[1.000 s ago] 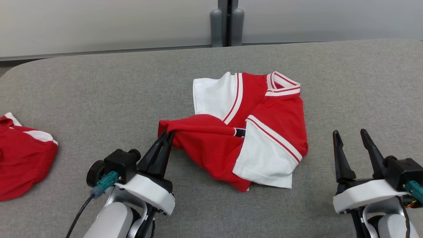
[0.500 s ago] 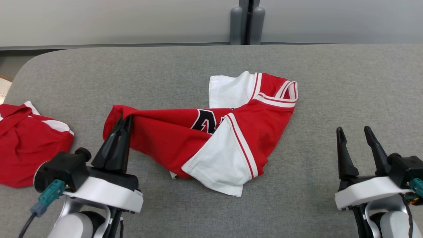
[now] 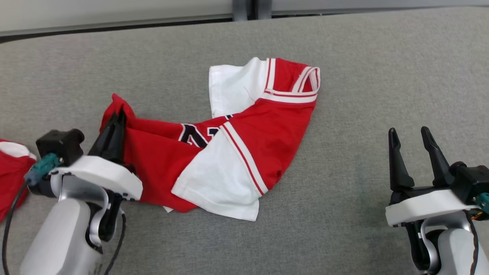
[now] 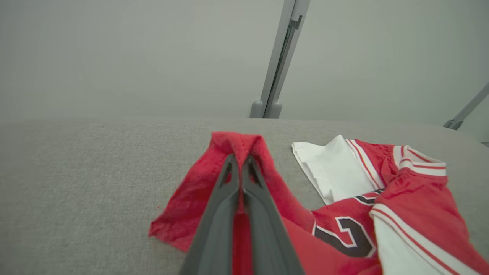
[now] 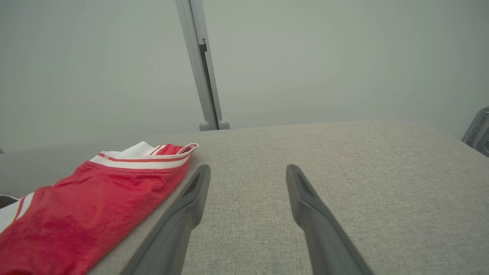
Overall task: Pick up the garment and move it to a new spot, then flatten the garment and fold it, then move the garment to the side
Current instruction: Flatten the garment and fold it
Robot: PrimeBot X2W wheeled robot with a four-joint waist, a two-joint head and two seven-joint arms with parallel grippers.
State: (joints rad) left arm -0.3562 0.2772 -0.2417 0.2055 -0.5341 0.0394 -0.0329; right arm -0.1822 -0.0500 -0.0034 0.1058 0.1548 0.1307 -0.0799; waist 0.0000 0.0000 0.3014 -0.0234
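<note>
Counter (image 3: 382,57): wide, grey, cloth-covered.

Garment (image 3: 267,130): red jersey with white sleeves. It lies crumpled across the counter's middle, drawn out in a ridge toward the counter's left side. Layers are doubled over and the black numeral is half hidden. Not flat.

Second red garment (image 3: 11,179): at the counter's left edge, apart from the jersey.

Left gripper (image 3: 120,114): over the counter's left part, jaws clenched on the jersey's end. In the left wrist view the cloth wraps over both tips.

Right gripper (image 3: 408,131): at the counter's right front. Jaws released, wide apart, nothing between them, clear of the cloth.

Handling (judgement): a light, limp knit, not fragile. It trails and bunches behind a single pinch, and likely drags on the counter's rough cover rather than sliding. Flattening wants two holds on one edge. The white sleeve (image 3: 217,179) covers the lower hem, so I cannot find its far corner. The shoulders beside the collar (image 3: 305,78) are exposed. The pinched red corner (image 4: 233,141) serves as one hold.
</note>
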